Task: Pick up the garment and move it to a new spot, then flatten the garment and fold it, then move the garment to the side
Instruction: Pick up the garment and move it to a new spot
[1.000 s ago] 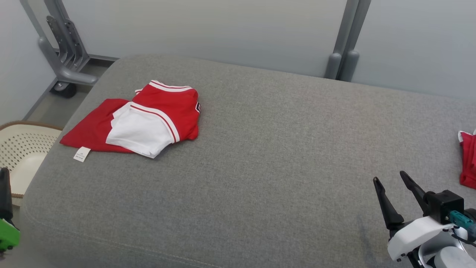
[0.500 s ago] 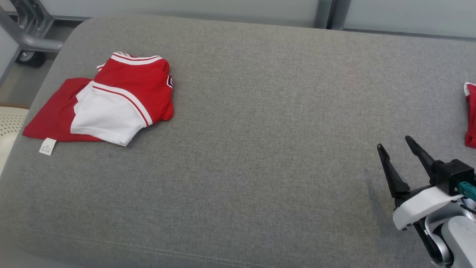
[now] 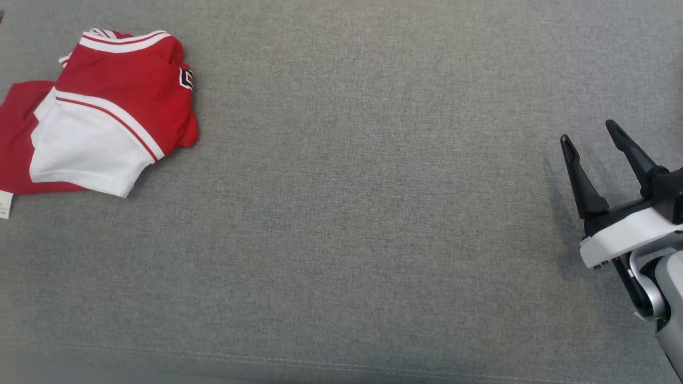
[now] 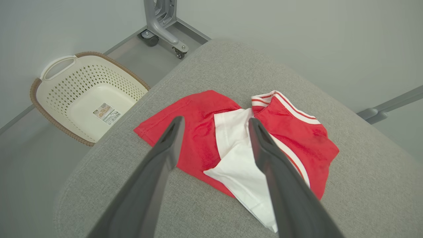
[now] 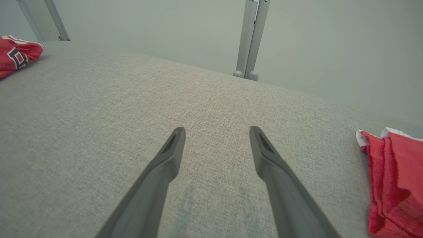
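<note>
The red and white jersey garment [image 3: 114, 101] lay loosely bunched on the padded grey fabric worktop [image 3: 363, 224], far off to the left of the right tool [image 3: 588, 132], with a broad stretch of bare fabric between them. The right tool's two dark fingers stood wide apart with nothing between them, hovering over the bare surface. In the left wrist view the left tool [image 4: 215, 120] was also spread wide and empty. It pointed straight at the garment [image 4: 294, 132], which lay directly ahead of and below its fingertips, apart from them. The garment's long axis ran crosswise to those fingers, from the red hem corner on one side to the striped collar end on the other. The left arm was plainly the nearer one, so any grasp on this garment would most likely fall to it. A second red cloth [image 5: 395, 178] lay just to the right of the right tool, and a cream perforated plastic basket [image 4: 59, 99] stood on the floor beyond the worktop's corner.
</note>
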Robot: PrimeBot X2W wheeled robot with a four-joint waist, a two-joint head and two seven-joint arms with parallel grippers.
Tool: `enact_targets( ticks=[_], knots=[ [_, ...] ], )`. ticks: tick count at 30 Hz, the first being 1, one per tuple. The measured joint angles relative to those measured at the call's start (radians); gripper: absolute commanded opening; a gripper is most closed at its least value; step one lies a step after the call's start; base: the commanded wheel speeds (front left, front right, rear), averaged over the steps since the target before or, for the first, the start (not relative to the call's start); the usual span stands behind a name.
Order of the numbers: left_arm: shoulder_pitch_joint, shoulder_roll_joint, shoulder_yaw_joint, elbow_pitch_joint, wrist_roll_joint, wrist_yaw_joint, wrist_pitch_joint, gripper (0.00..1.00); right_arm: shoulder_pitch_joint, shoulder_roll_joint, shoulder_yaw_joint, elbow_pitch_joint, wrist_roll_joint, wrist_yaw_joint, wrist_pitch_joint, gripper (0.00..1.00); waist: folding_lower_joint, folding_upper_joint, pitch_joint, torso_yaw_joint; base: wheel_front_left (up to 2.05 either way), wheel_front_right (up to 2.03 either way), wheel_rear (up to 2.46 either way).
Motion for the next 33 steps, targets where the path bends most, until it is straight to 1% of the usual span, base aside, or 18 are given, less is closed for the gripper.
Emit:
enact_targets(
  ticks=[3,4,5,8,14,15,21,22,23,24,27,31,32,33],
  knots=[
    [-0.021,-0.016,-0.018,0.015,-0.006,0.0,0.017,1.0,-0.035,-0.003,-0.006,-0.015,0.0,0.007,0.001,1.0,0.0,0.0,0.044,-0.007,0.0,0.0,0.0],
    [-0.021,-0.016,-0.018,0.015,-0.006,0.0,0.017,1.0,-0.035,-0.003,-0.006,-0.015,0.0,0.007,0.001,1.0,0.0,0.0,0.044,-0.007,0.0,0.0,0.0],
    [-0.033,-0.035,-0.017,0.03,-0.018,0.0,0.025,1.0,-0.057,-0.011,-0.011,-0.025,-0.003,0.007,0.009,1.0,0.0,0.0,0.073,-0.01,0.0,0.0,0.0],
    [-0.049,-0.044,-0.018,0.041,-0.032,0.0,0.034,1.0,-0.081,-0.023,-0.016,-0.033,-0.01,0.008,0.011,1.0,0.0001,0.0,0.102,-0.013,0.0,0.0,0.0],
    [-0.097,-0.095,-0.036,0.104,-0.039,0.0,0.033,1.0,-0.122,-0.035,-0.032,-0.028,-0.017,0.008,0.01,1.0,0.0001,0.0,0.176,-0.022,0.0,0.0,0.0],
    [-0.102,-0.103,-0.039,0.131,-0.039,0.0,0.033,1.0,-0.126,-0.034,-0.031,-0.028,-0.018,0.008,0.01,1.0,0.0001,0.0,0.194,-0.026,0.0,0.0,0.0],
    [-0.105,-0.141,-0.049,0.192,-0.037,0.0,0.022,1.0,-0.137,-0.038,-0.039,-0.017,-0.018,0.008,0.007,1.0,0.0001,0.0,0.221,-0.036,0.0,0.0,0.0],
    [-0.107,-0.147,-0.05,0.197,-0.037,0.0,0.023,0.84,-0.137,-0.039,-0.04,-0.013,-0.018,0.008,0.007,1.0,0.0001,0.0,0.22,-0.036,0.0,0.0,0.0],
    [-0.109,-0.151,-0.051,0.201,-0.038,0.0,0.023,0.33,-0.137,-0.039,-0.041,-0.01,-0.018,0.008,0.007,1.0,0.0001,0.0,0.218,-0.036,0.0,0.0,0.0],
    [-0.114,-0.154,-0.053,0.208,-0.038,0.0,0.023,0.0,-0.137,-0.039,-0.042,-0.006,-0.018,0.007,0.007,1.0,0.0001,0.0,0.216,-0.036,0.0,0.0,0.0],
    [-0.129,-0.165,-0.076,0.214,-0.047,-0.005,0.034,0.0,-0.137,-0.039,-0.043,0.008,-0.018,0.007,0.006,1.0,0.0001,0.0,0.207,-0.033,0.0,0.0,0.0],
    [-0.147,-0.183,-0.107,0.194,-0.047,-0.039,0.047,0.0,-0.137,-0.033,-0.038,0.024,-0.018,0.007,-0.002,1.0,0.0001,0.0,0.188,-0.03,0.0,0.0,0.0],
    [-0.156,-0.189,-0.117,0.183,-0.047,-0.05,0.047,0.0,-0.137,-0.029,-0.034,0.028,-0.018,0.007,-0.002,1.0,0.0001,0.0,0.183,-0.029,0.0,0.0,0.0],
    [-0.18,-0.188,-0.148,0.147,-0.046,-0.092,0.051,0.0,-0.136,-0.021,-0.023,0.043,-0.018,0.008,-0.002,1.0,0.0001,0.0,0.164,-0.026,0.0,0.0,0.0]
  ],
)
